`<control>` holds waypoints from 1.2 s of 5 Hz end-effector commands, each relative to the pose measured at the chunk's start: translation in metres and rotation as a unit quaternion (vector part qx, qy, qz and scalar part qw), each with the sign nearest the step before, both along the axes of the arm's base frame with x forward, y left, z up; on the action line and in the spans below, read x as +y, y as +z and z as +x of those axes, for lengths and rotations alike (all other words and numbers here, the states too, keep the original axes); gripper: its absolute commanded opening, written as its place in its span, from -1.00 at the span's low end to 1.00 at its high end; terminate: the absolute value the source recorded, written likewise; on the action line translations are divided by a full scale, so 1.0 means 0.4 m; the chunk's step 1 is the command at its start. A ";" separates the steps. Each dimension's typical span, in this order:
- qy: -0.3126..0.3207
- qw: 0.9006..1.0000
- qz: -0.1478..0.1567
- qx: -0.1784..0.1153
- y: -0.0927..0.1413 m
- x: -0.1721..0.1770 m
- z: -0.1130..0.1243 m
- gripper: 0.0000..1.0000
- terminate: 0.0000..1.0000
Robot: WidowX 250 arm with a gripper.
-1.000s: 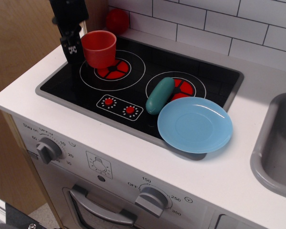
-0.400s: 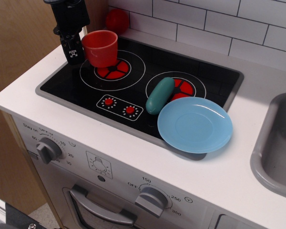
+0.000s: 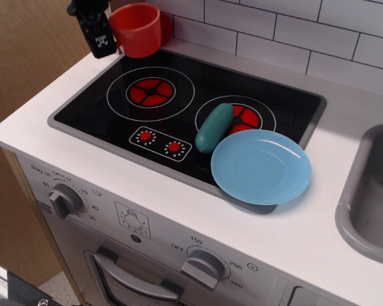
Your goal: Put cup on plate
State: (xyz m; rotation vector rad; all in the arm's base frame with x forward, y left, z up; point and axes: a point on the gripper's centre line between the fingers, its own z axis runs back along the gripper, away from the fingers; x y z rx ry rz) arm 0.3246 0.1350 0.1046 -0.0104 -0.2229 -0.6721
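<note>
The small red-orange plastic cup (image 3: 136, 29) is gripped by the black gripper (image 3: 106, 39) and held aloft at the back-left corner. Placement isn't done: the round light-blue plastic plate (image 3: 261, 166) sits empty near the front edge.

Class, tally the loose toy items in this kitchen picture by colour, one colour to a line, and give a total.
Red-orange: 2, the cup, held up by the gripper, and the round toy behind it
Light blue: 1, the plate
Teal: 1, the pickle-shaped toy
Total: 4
</note>
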 end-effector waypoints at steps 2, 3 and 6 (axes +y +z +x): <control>-0.016 1.000 -0.005 0.007 0.073 -0.187 -0.028 -1.00 -1.00; -0.022 1.000 0.011 0.005 0.042 -0.242 -0.045 -1.00 -1.00; -0.067 0.997 -0.030 0.040 0.012 -0.362 -0.123 -1.00 -1.00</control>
